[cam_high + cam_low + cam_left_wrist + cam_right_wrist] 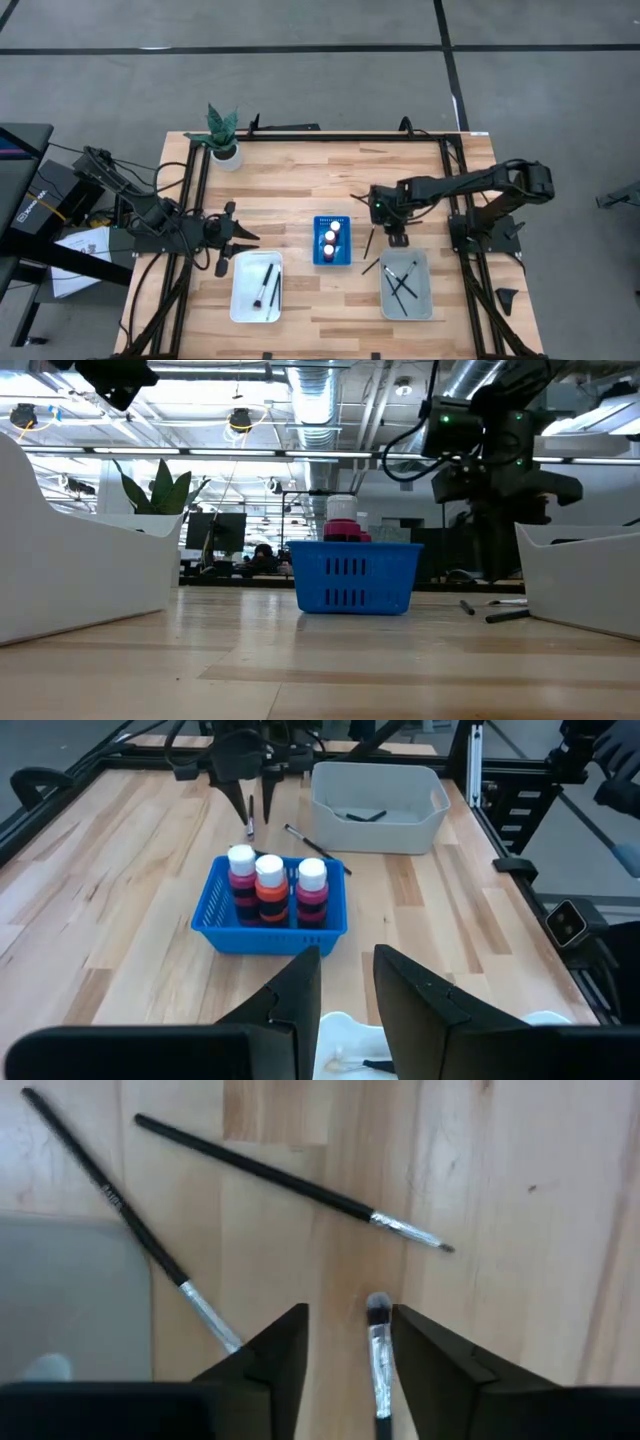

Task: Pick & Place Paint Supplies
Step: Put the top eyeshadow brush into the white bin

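A blue rack (332, 242) at mid-table holds three red and orange paint bottles (270, 885) with white caps, standing upright. My right gripper (348, 1320) points down over the bare wood between the rack and the grey tray (407, 285), and it is open. A thin brush (378, 1350) lies flat on the wood below its fingers, touching neither finger. Two more brushes (290, 1180) (130, 1210) lie flat on the wood beside it. My left gripper (345, 955) hangs open over the far rim of the white tray (255, 287) with nothing between its fingers.
The grey tray holds several dark brushes (400, 282), and the white tray holds two (268, 285). A potted plant (224, 135) stands at the far left corner. Black frame rails run along the table's left, right and far edges.
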Tool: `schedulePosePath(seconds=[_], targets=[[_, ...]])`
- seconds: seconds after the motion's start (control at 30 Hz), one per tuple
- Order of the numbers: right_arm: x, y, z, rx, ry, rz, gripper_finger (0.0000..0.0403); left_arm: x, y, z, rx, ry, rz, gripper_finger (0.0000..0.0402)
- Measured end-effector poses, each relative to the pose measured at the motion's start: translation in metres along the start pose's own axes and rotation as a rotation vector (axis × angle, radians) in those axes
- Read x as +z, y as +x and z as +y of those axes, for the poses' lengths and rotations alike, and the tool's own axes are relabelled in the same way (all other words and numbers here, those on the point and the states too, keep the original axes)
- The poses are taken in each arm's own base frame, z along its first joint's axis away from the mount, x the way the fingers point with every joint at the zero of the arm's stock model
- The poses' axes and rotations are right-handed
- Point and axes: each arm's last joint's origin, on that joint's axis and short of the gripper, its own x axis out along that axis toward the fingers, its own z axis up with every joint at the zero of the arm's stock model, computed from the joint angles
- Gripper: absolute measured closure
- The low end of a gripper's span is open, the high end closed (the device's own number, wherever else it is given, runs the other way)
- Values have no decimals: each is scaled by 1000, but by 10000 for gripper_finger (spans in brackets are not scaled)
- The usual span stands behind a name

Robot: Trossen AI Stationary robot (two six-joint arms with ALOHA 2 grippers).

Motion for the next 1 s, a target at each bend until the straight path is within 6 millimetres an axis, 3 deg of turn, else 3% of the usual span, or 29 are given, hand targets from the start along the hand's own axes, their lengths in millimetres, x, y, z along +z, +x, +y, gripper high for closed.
schedulePosePath(seconds=[0.27, 0.67, 1.0], targets=[[-1, 5, -2, -17, -19, -30, 237, 1, 0, 0, -2, -4, -6, 311], [-12, 18, -8, -29, 2, -58, 271, 2, 0, -1, -23, -14, -17, 311], [-21, 28, -7, -32, 4, -76, 275, 4, 0, -2, -28, -23, -34, 311]])
